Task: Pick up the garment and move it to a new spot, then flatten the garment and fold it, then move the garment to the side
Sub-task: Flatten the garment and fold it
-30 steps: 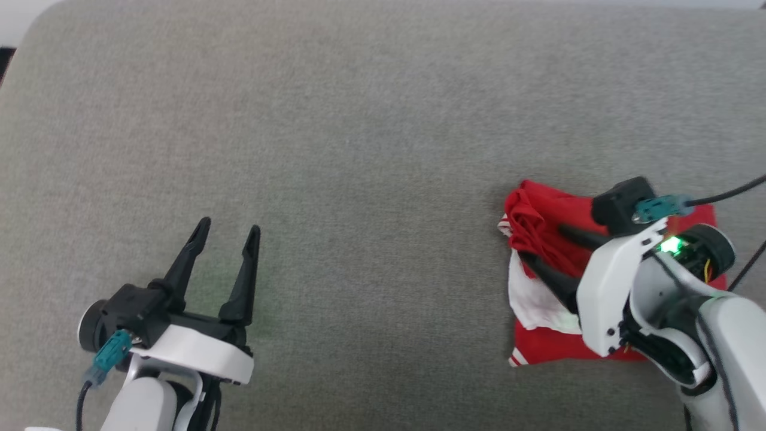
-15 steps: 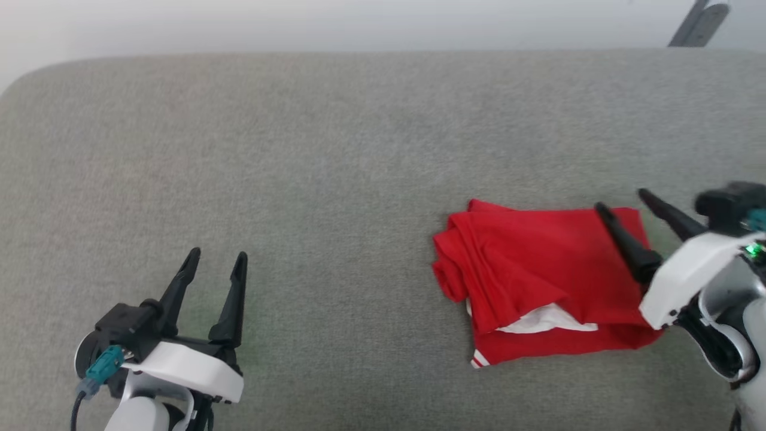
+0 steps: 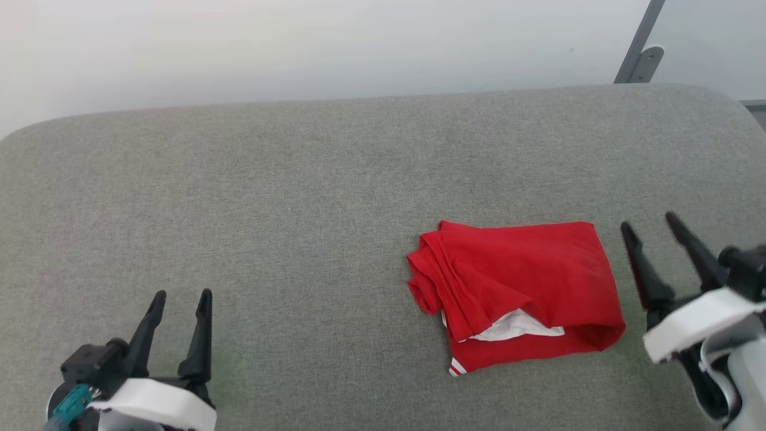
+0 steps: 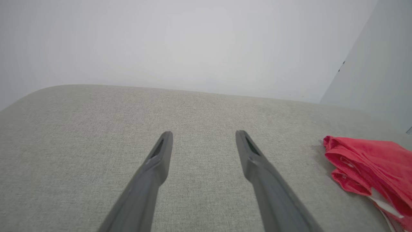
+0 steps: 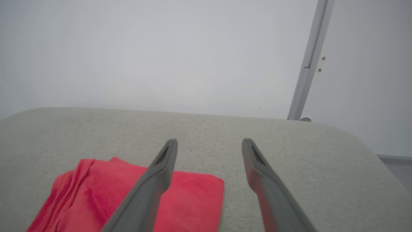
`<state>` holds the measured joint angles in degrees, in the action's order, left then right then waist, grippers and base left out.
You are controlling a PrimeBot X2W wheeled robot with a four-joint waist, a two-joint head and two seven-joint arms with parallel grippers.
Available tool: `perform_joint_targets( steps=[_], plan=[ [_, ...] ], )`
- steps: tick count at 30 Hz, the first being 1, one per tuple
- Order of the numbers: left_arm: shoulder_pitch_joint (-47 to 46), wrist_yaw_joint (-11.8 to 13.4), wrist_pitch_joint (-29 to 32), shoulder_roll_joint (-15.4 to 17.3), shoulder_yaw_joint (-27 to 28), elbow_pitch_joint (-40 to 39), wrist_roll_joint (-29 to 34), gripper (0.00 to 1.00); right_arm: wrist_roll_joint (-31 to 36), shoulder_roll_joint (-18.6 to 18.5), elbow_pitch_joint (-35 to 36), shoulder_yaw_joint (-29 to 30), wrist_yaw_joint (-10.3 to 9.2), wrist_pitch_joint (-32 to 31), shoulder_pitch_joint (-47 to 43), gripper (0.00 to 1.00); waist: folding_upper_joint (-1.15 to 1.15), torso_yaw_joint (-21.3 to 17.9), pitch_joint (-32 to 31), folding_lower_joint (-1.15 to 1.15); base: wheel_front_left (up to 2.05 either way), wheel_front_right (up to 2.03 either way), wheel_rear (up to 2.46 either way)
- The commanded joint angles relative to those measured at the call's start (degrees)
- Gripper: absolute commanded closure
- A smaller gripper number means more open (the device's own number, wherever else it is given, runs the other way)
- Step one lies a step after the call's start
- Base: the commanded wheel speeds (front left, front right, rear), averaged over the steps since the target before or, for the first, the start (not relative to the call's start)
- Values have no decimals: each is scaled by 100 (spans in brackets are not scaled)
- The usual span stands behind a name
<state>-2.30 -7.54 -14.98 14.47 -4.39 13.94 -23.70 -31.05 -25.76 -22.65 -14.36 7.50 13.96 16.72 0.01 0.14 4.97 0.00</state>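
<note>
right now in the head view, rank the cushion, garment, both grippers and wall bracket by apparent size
1. grey cushion
2. red garment
3. left gripper and right gripper: alike, both cut by the frame
4. wall bracket, also farthest away

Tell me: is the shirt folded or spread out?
Folded. The shirt lies as a compact red block on the cushion, layered edges stacked at its left and white fabric peeking out between layers.

Soft matt red cloth garment [image 3: 514, 287]; coarse grey woven couch [image 3: 299, 209].
</note>
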Motion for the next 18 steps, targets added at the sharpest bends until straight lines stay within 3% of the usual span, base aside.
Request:
perform_joint_targets(
  steps=[1, 18],
  plan=[
    [113, 15, -29, 30, 46, -70, 3, 0, 55, 52, 80, 64, -3, 61, -148, 0, -1, -4, -19, 0, 0, 0, 0],
    [902, 15, -29, -116, 572, -963, 248, 0, 581, 457, 1436, 1345, -3, -146, -1582, 0, -1, 61, 71, 0, 0, 0, 0]
  ],
)
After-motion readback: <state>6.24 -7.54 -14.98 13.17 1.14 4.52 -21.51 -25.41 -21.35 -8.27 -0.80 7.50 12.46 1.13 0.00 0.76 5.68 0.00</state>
